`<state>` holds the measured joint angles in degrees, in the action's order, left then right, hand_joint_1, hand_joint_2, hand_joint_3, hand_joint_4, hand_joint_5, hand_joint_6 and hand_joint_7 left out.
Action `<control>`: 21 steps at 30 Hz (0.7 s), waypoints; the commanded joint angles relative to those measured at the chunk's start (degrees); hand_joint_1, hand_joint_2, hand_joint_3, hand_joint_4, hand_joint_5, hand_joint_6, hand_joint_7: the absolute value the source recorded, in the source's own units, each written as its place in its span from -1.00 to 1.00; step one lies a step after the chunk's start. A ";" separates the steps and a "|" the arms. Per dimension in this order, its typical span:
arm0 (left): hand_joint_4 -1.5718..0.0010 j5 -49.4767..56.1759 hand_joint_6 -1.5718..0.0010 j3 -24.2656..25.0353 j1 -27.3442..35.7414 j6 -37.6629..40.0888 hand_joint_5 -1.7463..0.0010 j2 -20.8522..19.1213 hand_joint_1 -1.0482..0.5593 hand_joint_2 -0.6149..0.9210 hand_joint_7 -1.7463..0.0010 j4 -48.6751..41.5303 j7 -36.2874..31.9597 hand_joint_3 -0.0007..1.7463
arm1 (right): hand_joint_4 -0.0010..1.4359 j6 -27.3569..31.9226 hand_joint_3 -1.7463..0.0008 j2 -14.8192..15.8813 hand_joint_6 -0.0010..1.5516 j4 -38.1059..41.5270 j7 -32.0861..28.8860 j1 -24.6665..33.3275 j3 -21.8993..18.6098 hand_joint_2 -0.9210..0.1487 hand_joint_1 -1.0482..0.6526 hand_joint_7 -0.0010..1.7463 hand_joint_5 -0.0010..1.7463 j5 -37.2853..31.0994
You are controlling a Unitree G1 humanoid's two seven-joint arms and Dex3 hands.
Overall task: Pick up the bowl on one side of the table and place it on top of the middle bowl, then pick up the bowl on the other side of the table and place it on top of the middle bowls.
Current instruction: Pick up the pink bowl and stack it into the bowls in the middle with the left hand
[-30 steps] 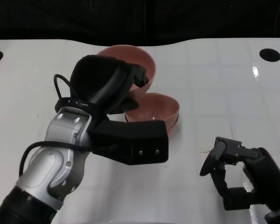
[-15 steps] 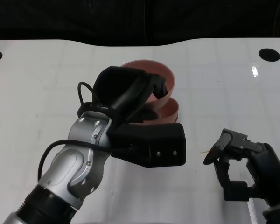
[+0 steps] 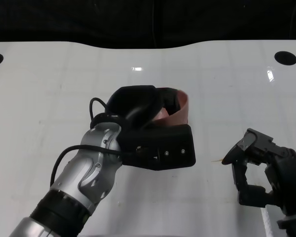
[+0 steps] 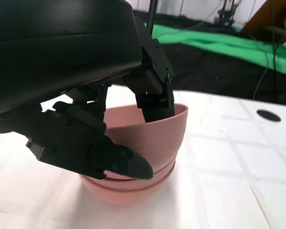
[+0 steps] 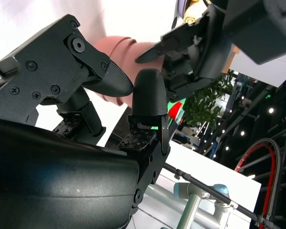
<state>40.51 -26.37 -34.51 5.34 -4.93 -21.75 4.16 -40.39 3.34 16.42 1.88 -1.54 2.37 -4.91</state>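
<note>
Left hand (image 4: 133, 95) pinching pink bowl (image 4: 148, 138) rim, seated tilted on bowl (image 4: 119, 188) beneath; releasing askew risks sliding off.

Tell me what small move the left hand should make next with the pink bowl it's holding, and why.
Probably release it: open the fingers and lift the left hand away. In the left wrist view the held bowl already sits nested, slightly tilted, in the bowls below, with the hand's fingers pinching its rim. The right hand holds nothing, off to the side.
</note>
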 commanded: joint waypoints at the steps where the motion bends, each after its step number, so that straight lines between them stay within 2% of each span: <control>1: 0.36 0.28 0.18 -0.84 -1.67 -0.49 -0.23 -1.31 -0.21 1.00 0.72 -1.41 1.08 -0.74 | 0.21 0.49 -0.48 -0.30 -0.02 -0.60 -0.35 0.57 -0.67 -0.06 -0.04 0.65 1.00 1.04; 3: 0.49 1.28 0.28 -1.81 -1.77 -0.29 0.25 -2.25 -0.27 1.00 0.88 -0.65 1.73 -0.71 | 0.22 -0.09 -0.45 -0.18 -0.02 -0.50 -0.35 0.50 -0.72 -0.08 -0.04 0.64 1.00 0.78; 5: 0.56 2.10 0.35 -2.28 -1.69 -0.02 0.39 -2.96 -0.31 1.00 0.94 0.69 2.30 -0.71 | 0.22 0.01 -0.44 -0.19 -0.02 -0.66 -0.19 0.55 -0.70 -0.09 -0.04 0.64 1.00 0.93; 9: 0.76 5.68 0.49 -3.86 -1.98 0.93 0.50 -4.46 -0.43 1.00 1.00 2.94 2.55 -0.70 | 0.21 -0.02 -0.44 -0.05 -0.02 -0.62 0.10 0.52 -0.67 -0.09 -0.04 0.63 1.00 1.12; 14: 0.96 10.48 0.58 -5.13 -1.48 1.33 0.51 -6.06 -0.54 1.00 1.00 5.06 0.69 -0.65 | 0.21 -0.01 -0.45 -0.13 -0.01 -0.35 0.54 0.40 -0.65 -0.08 -0.03 0.62 1.00 1.80; 21: 1.00 11.03 0.74 -3.72 1.09 0.46 0.75 -7.45 -0.61 1.00 0.99 8.56 -1.33 -0.63 | 0.20 0.18 -0.45 -0.07 0.01 -0.09 0.83 0.31 -0.79 -0.07 -0.03 0.61 1.00 2.15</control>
<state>51.42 -30.96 -34.44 6.19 -11.18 -14.69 4.07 -40.15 2.97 16.25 2.62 -1.50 2.37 -3.92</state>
